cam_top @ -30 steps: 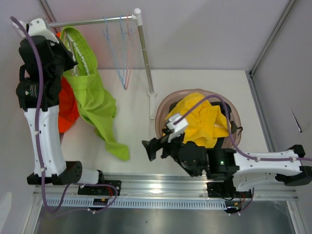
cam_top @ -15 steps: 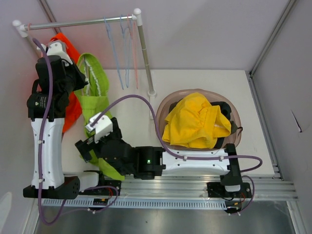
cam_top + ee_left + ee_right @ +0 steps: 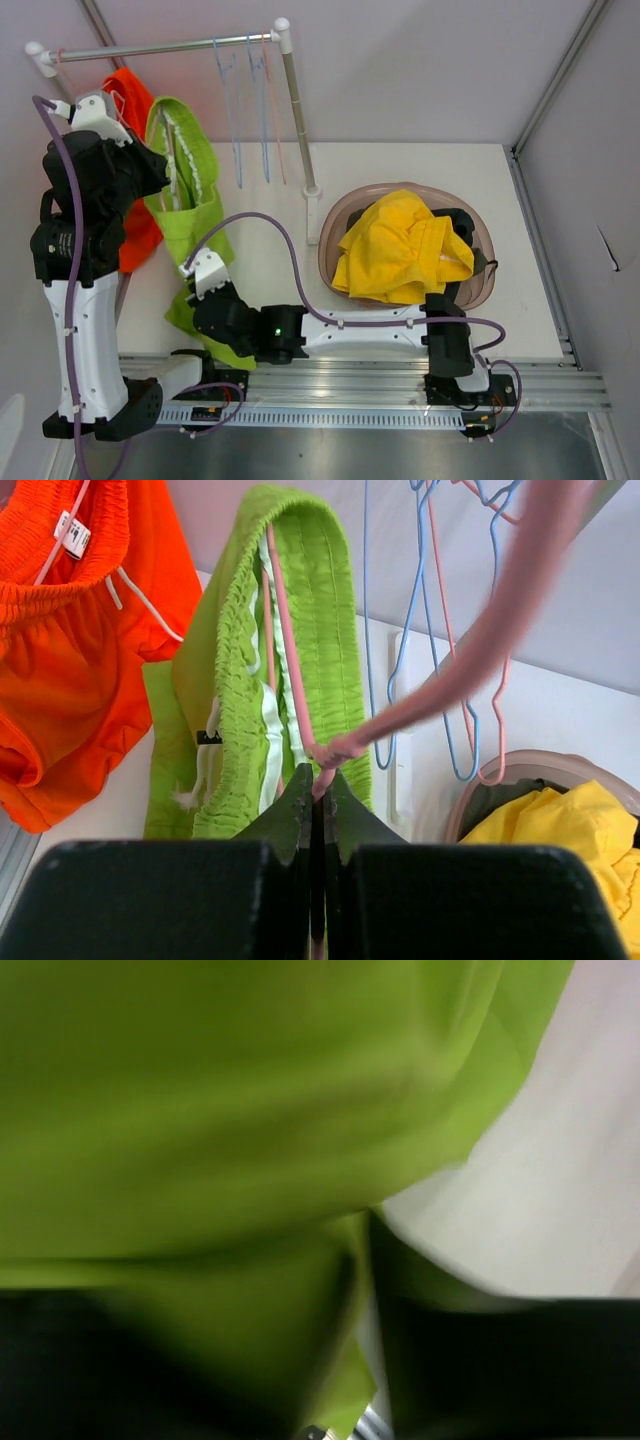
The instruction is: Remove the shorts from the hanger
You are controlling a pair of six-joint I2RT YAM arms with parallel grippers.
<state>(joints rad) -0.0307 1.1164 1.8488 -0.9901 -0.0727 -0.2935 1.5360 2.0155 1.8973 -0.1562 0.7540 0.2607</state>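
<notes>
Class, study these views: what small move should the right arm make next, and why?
Probably close the right gripper on the lime green shorts and pull down: their fabric lies between its fingers, and the left gripper pinches the pink hanger.

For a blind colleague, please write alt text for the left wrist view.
The left claw is shut on a pink hanger carrying lime green shorts. Orange shorts hang to the left; yellow shorts lie in a basin at right.

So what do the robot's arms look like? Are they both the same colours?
Yes, both match. The left arm and right arm have long white shells and chunky black joints. A purple cable runs along each one. The right arm shows a tiny green light. The fingers are black.
</notes>
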